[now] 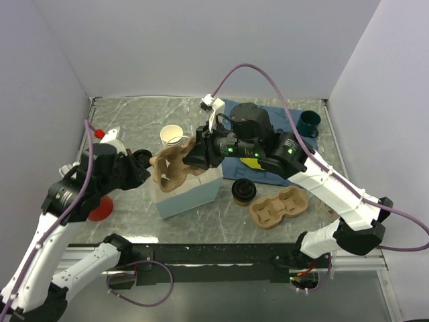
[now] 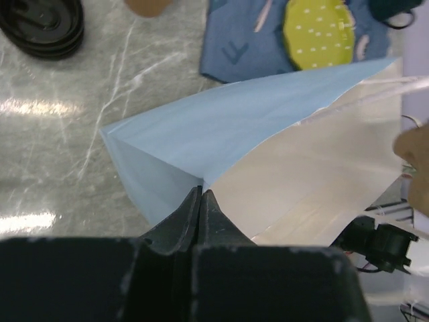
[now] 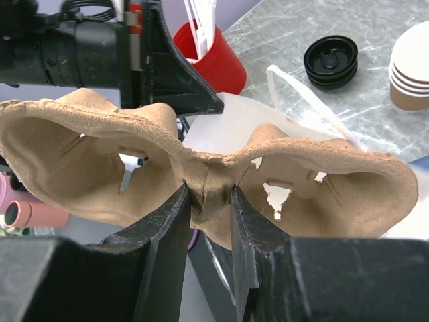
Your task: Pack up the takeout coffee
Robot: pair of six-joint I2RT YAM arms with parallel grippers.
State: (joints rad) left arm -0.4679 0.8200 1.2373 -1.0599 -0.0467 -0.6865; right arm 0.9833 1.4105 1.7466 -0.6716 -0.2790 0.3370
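Note:
The takeout coffee (image 1: pixel 242 191) stands on the table right of the bag, and its black lid and part of its tan body show from above. My left gripper (image 2: pixel 201 191) is shut on the left top edge of the light blue paper bag (image 1: pixel 188 193), whose white inside (image 2: pixel 315 174) is open. Over the bag's mouth, my right gripper (image 3: pixel 208 198) is shut on the middle web of a brown pulp cup carrier (image 3: pixel 80 161). From above, that carrier (image 1: pixel 173 168) hangs tilted. Neither gripper touches the coffee.
A second pulp carrier (image 1: pixel 278 206) lies right of the coffee. Loose black lids (image 1: pixel 141 157) and a stack of cream cups (image 1: pixel 172 136) sit behind the bag. A red cup (image 1: pixel 100 208) stands at the left. On the blue cloth (image 1: pixel 268 134) at the back right is a green mug (image 1: pixel 310 123).

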